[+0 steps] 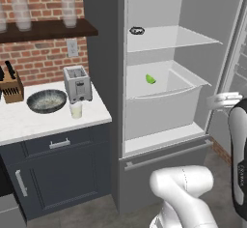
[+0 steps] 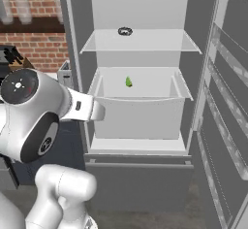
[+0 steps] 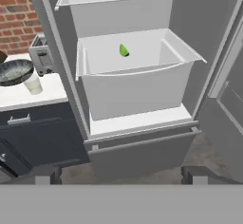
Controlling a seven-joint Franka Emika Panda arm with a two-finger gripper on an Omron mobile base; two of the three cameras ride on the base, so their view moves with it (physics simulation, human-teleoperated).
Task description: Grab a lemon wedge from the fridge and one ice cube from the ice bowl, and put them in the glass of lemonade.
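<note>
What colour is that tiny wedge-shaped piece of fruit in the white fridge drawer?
The tiny lemon wedge is yellow-green, clearest in the hand view.

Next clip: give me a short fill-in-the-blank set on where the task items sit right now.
1. The fridge door stands ____.
2. The lemon wedge lies inside the white ____ below the shelf.
3. On the counter, the glass of lemonade stands just in front of the ____.
4. The ice bowl sits to the ____ of the glass in the left base view.

Missing words: open; drawer; toaster; left
</note>
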